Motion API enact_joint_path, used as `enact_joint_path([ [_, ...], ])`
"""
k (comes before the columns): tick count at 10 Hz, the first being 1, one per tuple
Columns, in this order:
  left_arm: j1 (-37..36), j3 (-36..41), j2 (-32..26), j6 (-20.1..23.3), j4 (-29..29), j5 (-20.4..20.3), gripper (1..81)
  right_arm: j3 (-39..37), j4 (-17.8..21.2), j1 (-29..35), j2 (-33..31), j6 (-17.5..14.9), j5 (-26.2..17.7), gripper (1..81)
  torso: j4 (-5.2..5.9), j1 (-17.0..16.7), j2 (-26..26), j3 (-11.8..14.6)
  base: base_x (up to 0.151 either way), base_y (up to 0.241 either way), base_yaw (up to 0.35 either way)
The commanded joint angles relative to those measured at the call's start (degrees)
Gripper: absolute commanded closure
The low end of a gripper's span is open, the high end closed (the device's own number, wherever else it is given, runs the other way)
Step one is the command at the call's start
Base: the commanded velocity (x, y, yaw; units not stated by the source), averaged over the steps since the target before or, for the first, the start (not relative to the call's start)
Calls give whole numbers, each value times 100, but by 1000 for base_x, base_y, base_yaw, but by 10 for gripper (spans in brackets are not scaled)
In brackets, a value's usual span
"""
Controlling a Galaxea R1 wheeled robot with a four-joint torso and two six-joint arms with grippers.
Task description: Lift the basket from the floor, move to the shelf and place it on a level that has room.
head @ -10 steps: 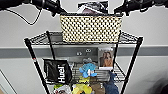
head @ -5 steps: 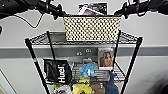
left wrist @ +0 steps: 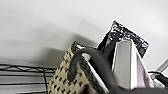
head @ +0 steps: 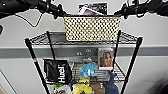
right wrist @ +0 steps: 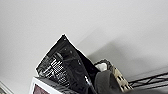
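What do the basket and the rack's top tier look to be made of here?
The basket looks like cream woven fibre or moulded plastic, matt: a regular pattern of dark gaps runs across its wall, and which of the two I cannot tell. The top tier looks like thin grey metal wire in a grid, held on black posts.
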Motion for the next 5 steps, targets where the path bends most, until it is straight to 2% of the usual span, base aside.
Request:
enact_joint_path([
  [1,-1068,58,-6,28,130,28,10,117,-142,826,-114,-74,-171,811,0,0,0,0,0,0,0],
  [2,-1095,58,-15,28,86,10,10,206,-35,896,-194,-82,-161,10,0,0,0,0,0,0,0],
  [5,-1235,461,-383,11,-11,-43,10,1076,158,1108,-809,-126,-82,10,0,2,0,0,0,0,0],
])
